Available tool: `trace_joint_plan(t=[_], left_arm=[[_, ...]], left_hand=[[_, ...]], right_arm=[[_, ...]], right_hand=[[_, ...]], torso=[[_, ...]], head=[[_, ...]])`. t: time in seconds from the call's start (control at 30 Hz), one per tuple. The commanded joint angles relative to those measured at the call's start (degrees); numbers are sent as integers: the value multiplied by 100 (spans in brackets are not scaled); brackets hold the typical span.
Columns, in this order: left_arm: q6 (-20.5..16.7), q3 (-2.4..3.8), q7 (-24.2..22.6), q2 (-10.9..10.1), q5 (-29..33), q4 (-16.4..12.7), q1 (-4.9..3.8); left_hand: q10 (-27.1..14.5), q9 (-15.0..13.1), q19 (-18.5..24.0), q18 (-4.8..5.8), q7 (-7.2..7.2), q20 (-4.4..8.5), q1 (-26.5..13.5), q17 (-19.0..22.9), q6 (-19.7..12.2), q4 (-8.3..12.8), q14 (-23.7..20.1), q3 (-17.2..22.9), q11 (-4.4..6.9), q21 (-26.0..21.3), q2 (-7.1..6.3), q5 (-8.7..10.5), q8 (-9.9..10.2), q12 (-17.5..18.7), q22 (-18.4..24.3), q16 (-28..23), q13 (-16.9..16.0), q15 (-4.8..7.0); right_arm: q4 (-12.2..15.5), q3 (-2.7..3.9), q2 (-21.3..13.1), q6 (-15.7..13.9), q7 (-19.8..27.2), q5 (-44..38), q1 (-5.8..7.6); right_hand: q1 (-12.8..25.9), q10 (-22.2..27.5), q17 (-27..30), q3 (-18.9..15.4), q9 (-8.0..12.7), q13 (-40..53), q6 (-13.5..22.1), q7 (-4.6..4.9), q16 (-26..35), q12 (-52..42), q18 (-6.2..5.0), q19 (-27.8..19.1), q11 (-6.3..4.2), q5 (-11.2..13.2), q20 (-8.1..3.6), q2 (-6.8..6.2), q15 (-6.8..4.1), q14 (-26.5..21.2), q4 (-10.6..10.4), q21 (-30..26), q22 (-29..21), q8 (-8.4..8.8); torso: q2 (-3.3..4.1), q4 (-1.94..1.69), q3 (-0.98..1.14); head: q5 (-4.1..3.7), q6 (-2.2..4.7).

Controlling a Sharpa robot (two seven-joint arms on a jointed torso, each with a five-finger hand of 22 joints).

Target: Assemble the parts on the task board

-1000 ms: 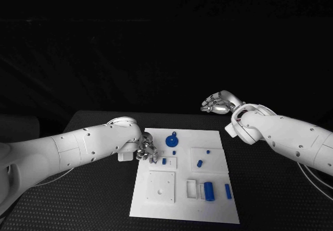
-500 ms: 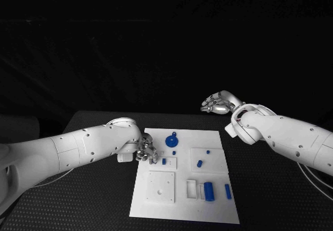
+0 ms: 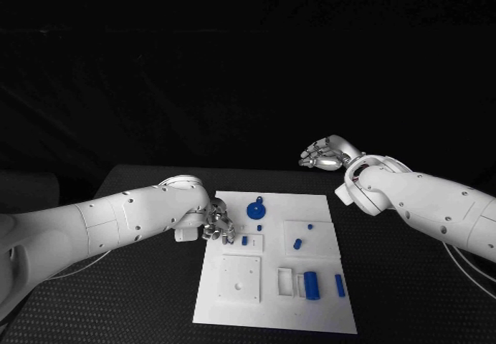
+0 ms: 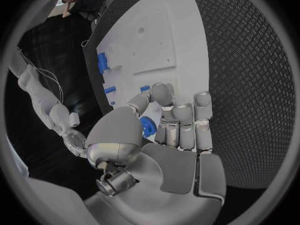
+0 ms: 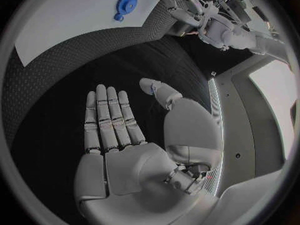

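Task board [image 3: 240, 287] matt white plastic; table [image 3: 124, 301] textured black.

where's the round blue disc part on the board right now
In the head view the round blue disc part lies near the far edge of the task board, just right of the left hand; the right hand hangs beyond the board.

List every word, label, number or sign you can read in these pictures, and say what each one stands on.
None can be read.
The task board is plain white, with no print to be seen.
The blue parts, such as the round one, carry no marks.
The left hand and right hand show bare silver and white, with no label or number.
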State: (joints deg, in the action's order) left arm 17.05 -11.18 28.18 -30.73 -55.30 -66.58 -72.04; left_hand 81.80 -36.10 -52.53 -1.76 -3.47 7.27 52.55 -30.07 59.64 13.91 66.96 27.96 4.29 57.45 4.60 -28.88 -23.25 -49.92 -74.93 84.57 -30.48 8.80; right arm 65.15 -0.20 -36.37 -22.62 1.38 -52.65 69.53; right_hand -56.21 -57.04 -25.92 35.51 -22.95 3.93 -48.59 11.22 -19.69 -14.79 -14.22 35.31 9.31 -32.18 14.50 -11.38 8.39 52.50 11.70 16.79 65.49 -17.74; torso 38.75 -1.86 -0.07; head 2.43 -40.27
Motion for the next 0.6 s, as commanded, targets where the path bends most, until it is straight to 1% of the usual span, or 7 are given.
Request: trace_joint_plan(t=[0.03, 0.3, 0.53, 0.6], left_arm=[[92, -5, -22, 18, 71, 12, 6], [178, -6, -24, 18, 77, 27, 5], [246, -6, -26, 25, 77, 38, 5], [209, -6, -24, 28, 77, 43, 5]], left_hand=[[-2, -5, -24, -2, 175, 747, 19, -5, 203, 286, 98, 319, 42, 34, 49, -13, -2, -29, -112, 34, 10, 157], [-4, -12, -23, -4, 177, 748, 28, -4, 204, 287, 99, 329, 45, 37, 39, -12, 0, -36, -112, 36, 18, 158], [-9, -20, -21, -6, 182, 750, 43, -4, 209, 289, 99, 341, 51, 40, 32, -15, -1, -43, -112, 38, 26, 159], [-17, -29, -19, -6, 188, 750, 52, -1, 221, 289, 95, 349, 57, 42, 23, -31, -5, -49, -112, 33, 30, 161]], right_arm=[[-2, 2, 4, 58, 37, -8, -3], [-2, 2, 7, 61, 36, -8, -3], [-6, 2, 9, 62, 36, -8, -3], [-4, 2, 6, 61, 37, -8, -3]], right_hand=[[-41, -31, 7, -5, 9, 1, 50, -7, 17, 18, -30, -30, 18, -21, 13, 4, 5, -33, -19, -35, 7, -21], [-42, -31, 7, -4, 10, 1, 50, -7, 17, 19, -31, -30, 18, -22, 13, 5, 5, -33, -18, -37, 9, -22], [-42, -32, 7, -4, 11, 1, 51, -7, 18, 20, -31, -30, 18, -22, 13, 5, 5, -34, -17, -39, 11, -23], [-42, -32, 7, -4, 12, 1, 50, -8, 18, 20, -31, -30, 18, -22, 14, 6, 5, -34, -17, -39, 11, -23]], torso=[[-1, -3, 1], [-2, -2, 4], [0, -2, 0], [-1, -1, 1]], head=[[-1, -2], [6, -8], [10, -17], [6, -20]])
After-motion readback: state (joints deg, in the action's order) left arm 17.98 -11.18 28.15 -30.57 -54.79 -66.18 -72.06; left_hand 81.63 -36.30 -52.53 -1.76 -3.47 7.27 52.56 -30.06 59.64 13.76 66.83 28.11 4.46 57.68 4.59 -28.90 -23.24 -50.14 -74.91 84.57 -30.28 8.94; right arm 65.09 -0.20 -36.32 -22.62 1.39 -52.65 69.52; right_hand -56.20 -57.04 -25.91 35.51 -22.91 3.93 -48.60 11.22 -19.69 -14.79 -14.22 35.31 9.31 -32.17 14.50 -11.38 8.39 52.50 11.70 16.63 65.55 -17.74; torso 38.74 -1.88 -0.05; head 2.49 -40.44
